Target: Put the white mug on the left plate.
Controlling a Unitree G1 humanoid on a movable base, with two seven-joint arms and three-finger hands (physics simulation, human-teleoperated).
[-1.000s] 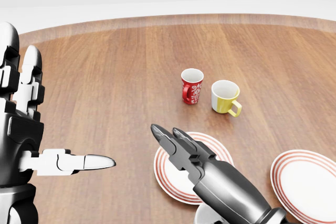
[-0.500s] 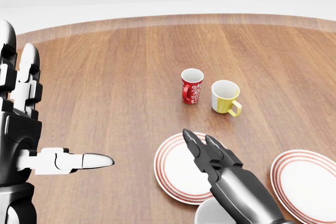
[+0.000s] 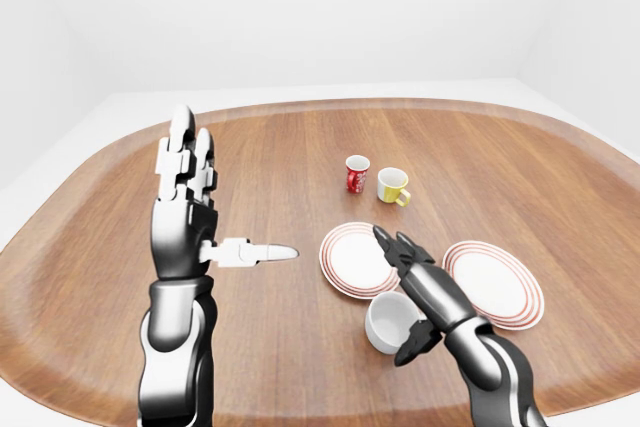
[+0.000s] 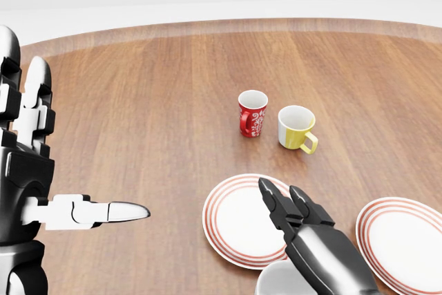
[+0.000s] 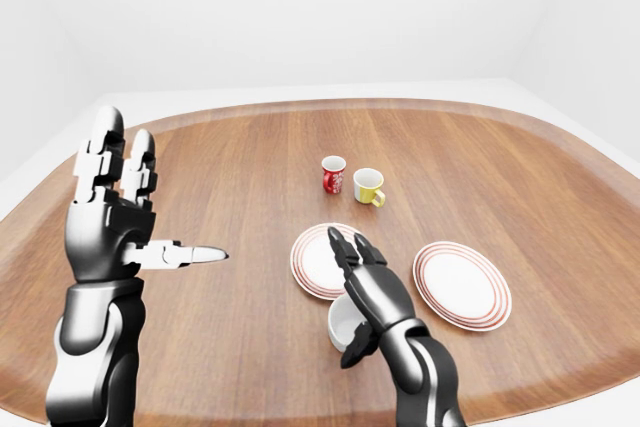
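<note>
Fingers of the right hand [image 3: 415,282] spread open beside the white mug [image 3: 391,321], apparently lining up a grasp, while the left hand [image 3: 190,209] is raised, splayed and idle; the mug, plain and upright, stands on the table [image 3: 260,147] just below the left plate [image 3: 353,261].

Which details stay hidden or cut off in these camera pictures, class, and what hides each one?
- Plain white mug: in the head view only its rim shows, at the bottom edge; the right hand covers its right side in the eye views, so no handle shows.
- Right red-ringed white plate: cut by the head view's right edge.
- Left red-ringed white plate: partly covered by the right hand.
- Red patterned mug: its pattern is too small to read.
</note>
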